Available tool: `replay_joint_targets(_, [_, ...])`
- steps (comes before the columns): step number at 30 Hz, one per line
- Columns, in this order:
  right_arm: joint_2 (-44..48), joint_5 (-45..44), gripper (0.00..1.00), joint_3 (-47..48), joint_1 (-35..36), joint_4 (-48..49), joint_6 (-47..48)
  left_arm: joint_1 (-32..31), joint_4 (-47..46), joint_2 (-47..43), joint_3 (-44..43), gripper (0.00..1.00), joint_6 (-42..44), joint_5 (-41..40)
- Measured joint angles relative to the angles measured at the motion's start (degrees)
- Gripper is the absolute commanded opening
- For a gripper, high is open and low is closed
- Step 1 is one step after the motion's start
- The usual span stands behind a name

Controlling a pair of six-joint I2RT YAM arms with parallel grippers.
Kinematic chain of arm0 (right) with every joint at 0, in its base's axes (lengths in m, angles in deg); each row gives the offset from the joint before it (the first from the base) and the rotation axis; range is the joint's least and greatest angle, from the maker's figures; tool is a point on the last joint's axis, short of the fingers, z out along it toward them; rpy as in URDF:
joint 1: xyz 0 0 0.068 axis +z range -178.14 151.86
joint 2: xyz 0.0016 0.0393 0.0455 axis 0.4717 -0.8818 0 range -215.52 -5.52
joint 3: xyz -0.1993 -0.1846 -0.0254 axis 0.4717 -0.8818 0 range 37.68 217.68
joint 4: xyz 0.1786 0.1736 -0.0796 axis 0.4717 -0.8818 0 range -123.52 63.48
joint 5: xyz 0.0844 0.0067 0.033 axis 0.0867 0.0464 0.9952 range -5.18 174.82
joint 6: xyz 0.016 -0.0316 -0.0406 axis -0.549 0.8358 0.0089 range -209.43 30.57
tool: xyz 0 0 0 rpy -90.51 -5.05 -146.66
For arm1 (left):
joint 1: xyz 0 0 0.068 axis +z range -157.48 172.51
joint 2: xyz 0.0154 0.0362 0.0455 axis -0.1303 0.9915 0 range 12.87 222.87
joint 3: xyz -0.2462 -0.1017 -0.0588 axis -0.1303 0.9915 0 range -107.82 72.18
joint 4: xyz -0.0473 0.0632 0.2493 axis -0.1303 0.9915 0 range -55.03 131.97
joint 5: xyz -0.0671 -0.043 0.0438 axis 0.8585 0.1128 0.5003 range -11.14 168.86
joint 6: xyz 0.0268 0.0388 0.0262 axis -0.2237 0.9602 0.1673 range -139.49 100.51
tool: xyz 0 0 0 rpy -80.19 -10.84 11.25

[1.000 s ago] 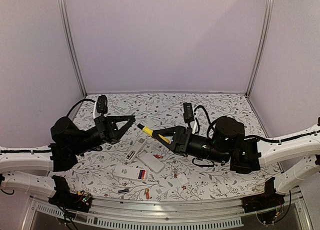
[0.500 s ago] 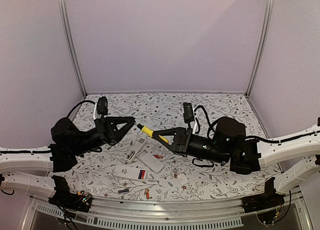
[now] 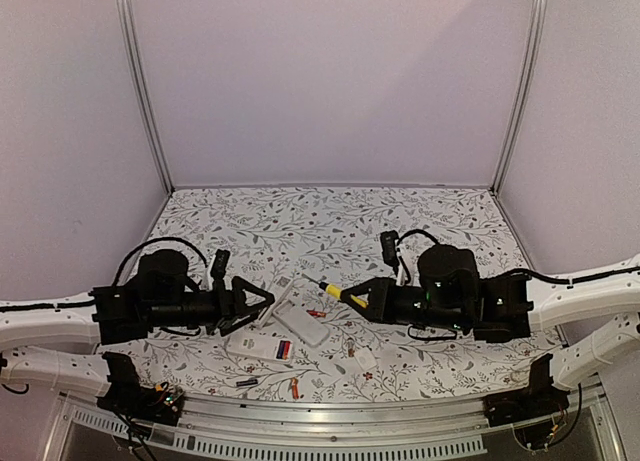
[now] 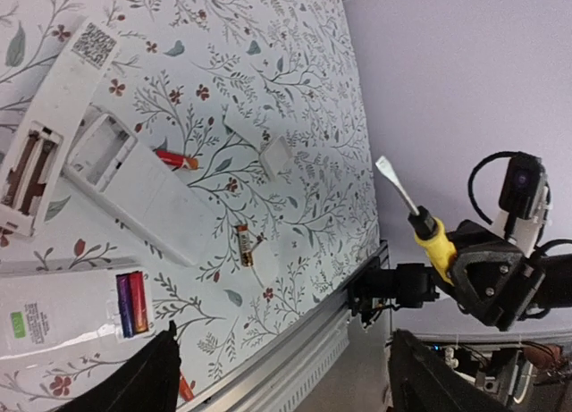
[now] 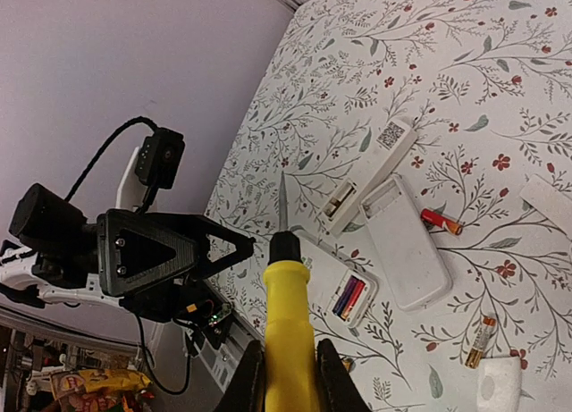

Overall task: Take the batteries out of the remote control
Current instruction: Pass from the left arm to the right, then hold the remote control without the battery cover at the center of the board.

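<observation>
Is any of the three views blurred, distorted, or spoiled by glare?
Top external: even, soft light, no glare on the table, wall posts slant from perspective. Left wrist: floral print sharp, own jaws only dark shapes at the bottom edge. Right wrist: the screwdriver, close up, looks slightly soft, the table behind is sharp.

Remotes block the near table; far half open
</observation>
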Motion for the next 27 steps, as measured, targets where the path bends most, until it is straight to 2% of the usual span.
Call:
replay_joint_targets(6, [-1.0, 1.1, 0.00, 1.5, -1.5, -11.2, 5.0, 0.1, 14.7, -0.8, 0.4, 0.82, -0.9, -1.4])
replay_joint_targets(11, [-4.3, 3.2, 0.00, 3.3, -2.1, -14.8, 8.3, 0.1, 18.7, -3.2, 3.8, 0.82, -2.8, -1.2])
replay_joint_targets(17, [-8.8, 5.5, 0.00, 6.1, -2.2, -16.3, 9.9, 0.1, 20.0, -3.9, 8.0, 0.81, -5.2, -1.1])
replay_joint_targets(27, [-12.1, 9.6, 0.00, 8.5, -2.2, -16.4, 12.4, 0.1, 16.7, -1.8, 10.7, 0.80, -6.8, -0.2])
